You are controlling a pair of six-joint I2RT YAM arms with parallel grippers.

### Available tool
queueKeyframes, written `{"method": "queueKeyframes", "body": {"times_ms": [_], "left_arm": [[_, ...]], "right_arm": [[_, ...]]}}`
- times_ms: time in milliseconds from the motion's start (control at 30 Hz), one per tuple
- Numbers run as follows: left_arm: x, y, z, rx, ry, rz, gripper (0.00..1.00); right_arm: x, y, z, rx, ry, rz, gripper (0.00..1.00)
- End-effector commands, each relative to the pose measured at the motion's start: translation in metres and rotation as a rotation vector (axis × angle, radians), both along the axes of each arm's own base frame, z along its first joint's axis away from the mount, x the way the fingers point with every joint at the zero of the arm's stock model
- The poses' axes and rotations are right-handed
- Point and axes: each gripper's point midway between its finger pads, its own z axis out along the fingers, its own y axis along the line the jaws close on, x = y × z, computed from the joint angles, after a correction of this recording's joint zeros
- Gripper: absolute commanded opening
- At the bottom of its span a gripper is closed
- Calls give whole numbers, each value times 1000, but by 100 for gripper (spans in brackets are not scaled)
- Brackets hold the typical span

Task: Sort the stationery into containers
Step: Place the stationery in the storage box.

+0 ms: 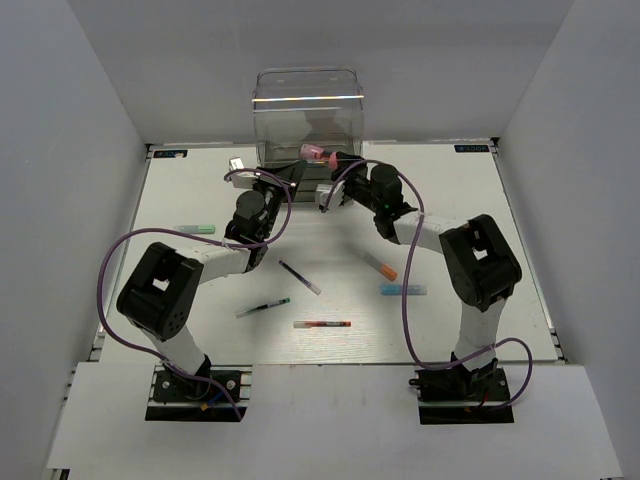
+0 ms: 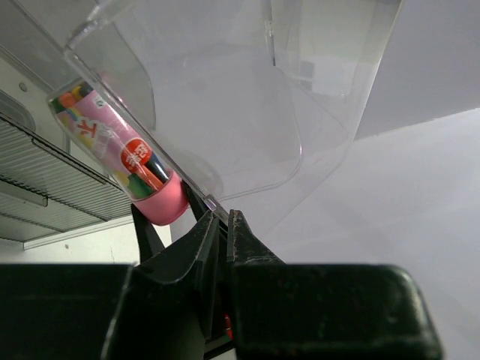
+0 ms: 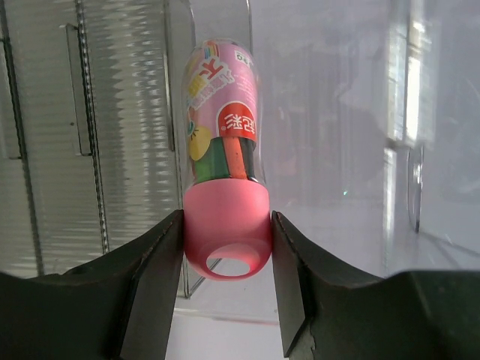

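Right hand [image 3: 227,241] clamps pink-capped tube [image 3: 223,135] by its cap — left hand [image 2: 225,221] pinches lid [image 2: 247,112] alongside.

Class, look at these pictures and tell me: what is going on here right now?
Two robot arms are sorting stationery at a clear cabinet. The right gripper is clamped on the pink cap of the tube, holding it up at the cabinet. The left gripper looks pinched on the edge of a clear lid, apparently holding it open. Three pens and three markers lie on the table, not yet sorted.
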Motion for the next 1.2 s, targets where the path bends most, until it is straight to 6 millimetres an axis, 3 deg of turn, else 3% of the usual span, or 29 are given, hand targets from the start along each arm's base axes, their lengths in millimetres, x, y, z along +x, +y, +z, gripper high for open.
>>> {"method": "queueKeyframes", "body": {"times_ms": [0,433,533,633,667,767,867,1067,1167], "left_arm": [[-6,2,39,-41,-93,-4,0],[-6,2,41,-45,-101,-4,0],[-7,2,37,-41,-93,-4,0],[-7,2,37,-41,-93,-4,0],[-7,2,37,-41,-93,-4,0],[-8,3,41,-45,-101,-4,0],[-8,3,41,-45,-101,-4,0],[-8,3,41,-45,-101,-4,0],[-8,3,41,-45,-101,-4,0]], "right_arm": [[5,8,49,-22,-235,38,0],[11,23,50,-109,-371,84,0],[15,25,54,-104,-374,83,21],[20,25,48,-114,-360,80,29],[21,26,49,-116,-367,79,38],[22,27,49,-113,-369,77,48],[21,25,49,-109,-364,77,73],[15,24,52,-81,-348,87,88],[6,21,50,-60,-324,105,86]]}}
